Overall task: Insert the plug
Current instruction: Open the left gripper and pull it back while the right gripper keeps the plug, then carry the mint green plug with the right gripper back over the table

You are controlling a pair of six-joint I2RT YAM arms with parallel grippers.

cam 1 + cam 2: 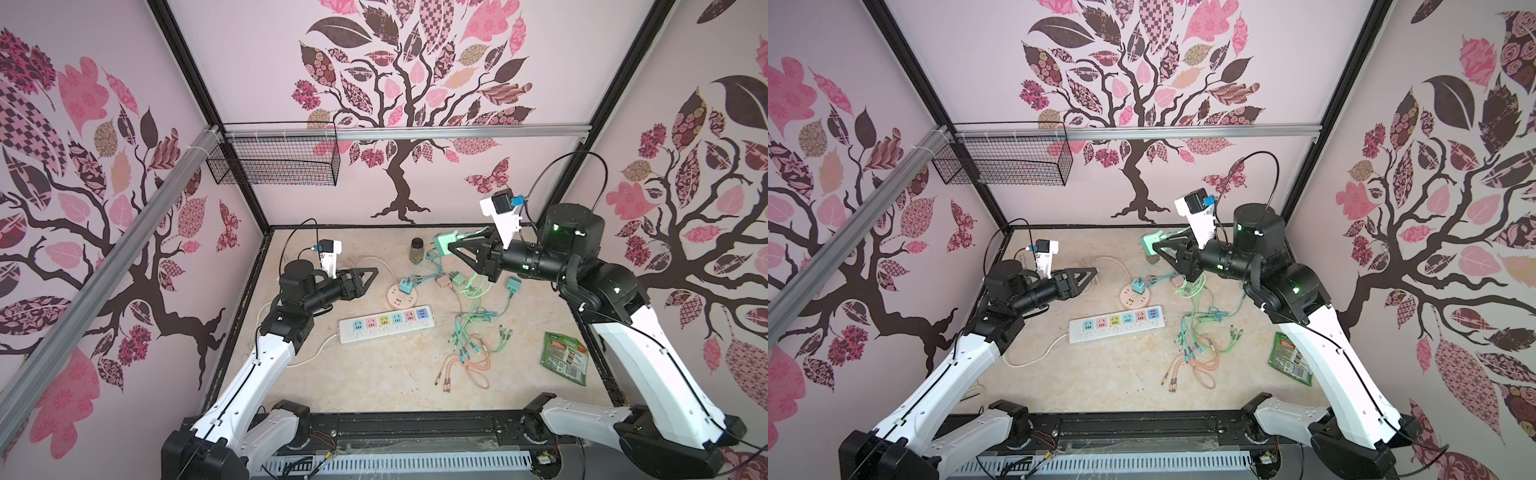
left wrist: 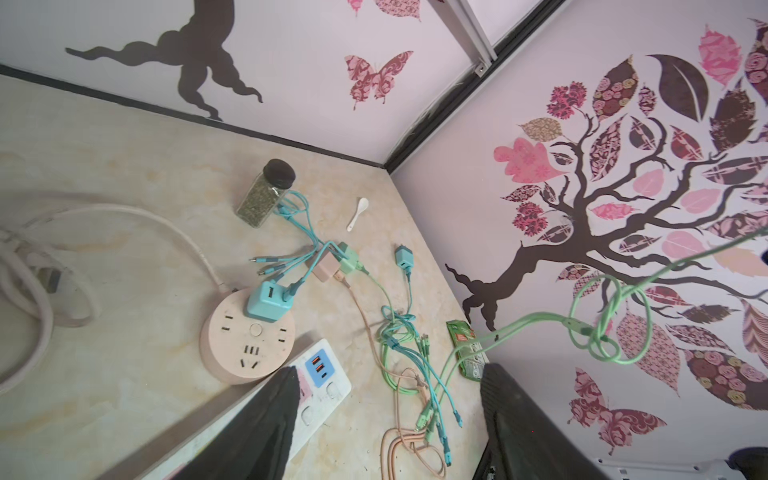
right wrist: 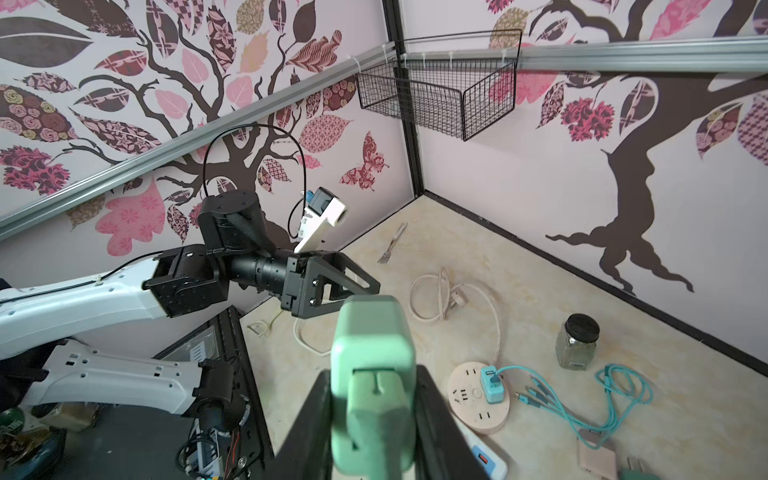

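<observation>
The right hand [image 1: 457, 246] is closed tight on the mint-green plug [image 1: 441, 243] and holds it up in the air over the back part of the bench [image 1: 374, 382], near the herb jar [image 1: 417, 250] that stands by the back edge. The plug's green cable [image 2: 602, 324] hangs from it in a loop down to the tangle of cables [image 1: 469, 332] on the bench. The left hand [image 1: 370, 276] hovers over the left part of the bench with its fingers spread apart and nothing between them. The white power strip [image 1: 386, 324] lies near the middle of the bench. Just behind it is the round socket [image 1: 402, 297], with a blue charger [image 1: 405, 285] plugged into it. A green packet [image 1: 566, 357] lies near the right edge.
</observation>
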